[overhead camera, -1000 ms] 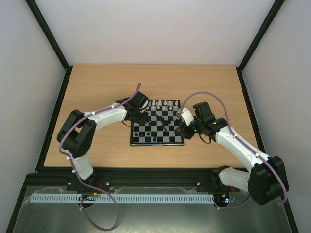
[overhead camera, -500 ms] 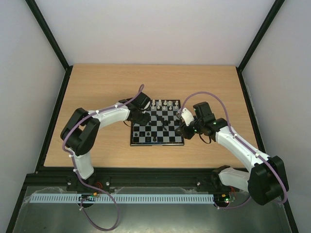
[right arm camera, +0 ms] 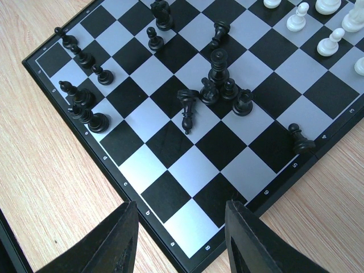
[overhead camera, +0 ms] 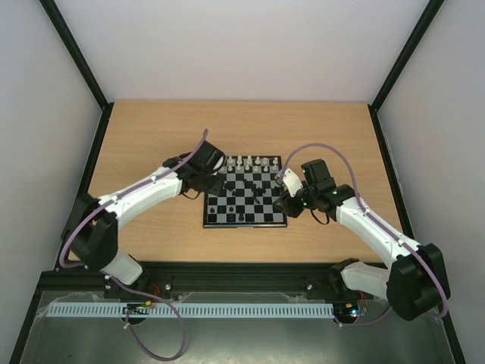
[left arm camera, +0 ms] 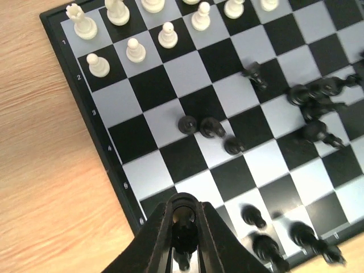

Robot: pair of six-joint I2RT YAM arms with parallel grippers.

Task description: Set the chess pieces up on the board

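Left tool (left arm camera: 183, 211) shifted leftward, pinching black piece (left arm camera: 183, 240), axis along fingers.

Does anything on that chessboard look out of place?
Yes. Several black pieces are bunched together in the middle of the board, straddling squares, and a black piece beside them looks tipped over. The white pieces stand in neat rows.

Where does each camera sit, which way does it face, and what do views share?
Top: above and behind the robot, looking down on the table; left arm and right arm show.
Left wrist: over the board's left edge, looking down; left gripper shut on a black piece.
Right wrist: over the board's right edge, looking down; open right gripper shows.
Shared: all show the board.
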